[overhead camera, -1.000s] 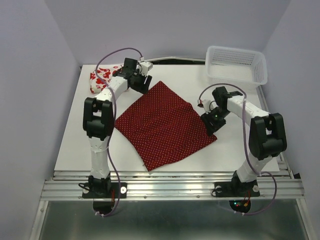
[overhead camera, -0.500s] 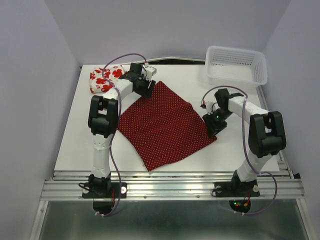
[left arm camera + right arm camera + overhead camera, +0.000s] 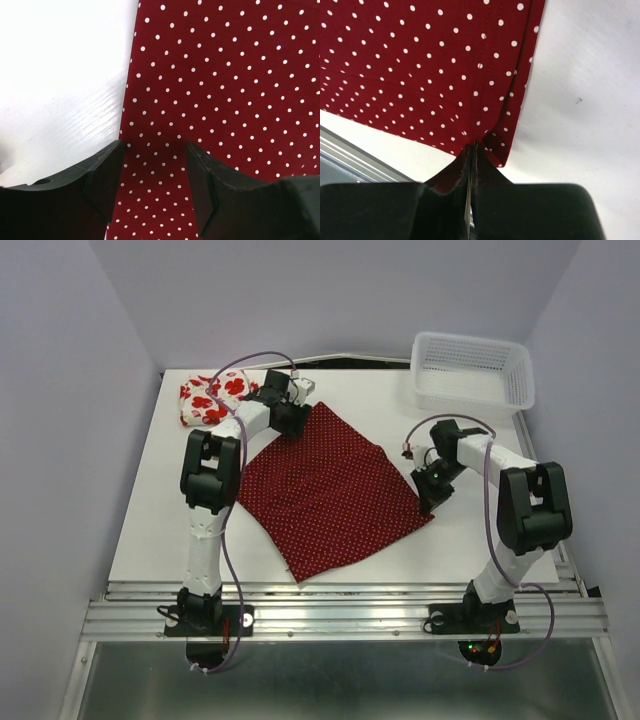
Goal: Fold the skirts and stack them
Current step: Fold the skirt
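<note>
Pale lilac-grey walls box in the white worktop (image 3: 165,515) on three sides. The left wall (image 3: 60,440) stands out past the left hand (image 3: 295,418), the right wall (image 3: 600,390) stands out past the right hand (image 3: 427,502), and the back wall (image 3: 330,290) rises well beyond both. Close by the left hand the worktop shows a faint wood grain. Behind the hands, ribbed aluminium rails (image 3: 340,615) run along the worktop's near edge, above a dull grey metal surface (image 3: 340,685). The light is soft and even, the shadows faint.

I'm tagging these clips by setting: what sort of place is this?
Likely a robot lab cell: plain panels enclose a white table, left arm and right arm are bolted to a metal rail, with a dotted red cloth laid out.
</note>
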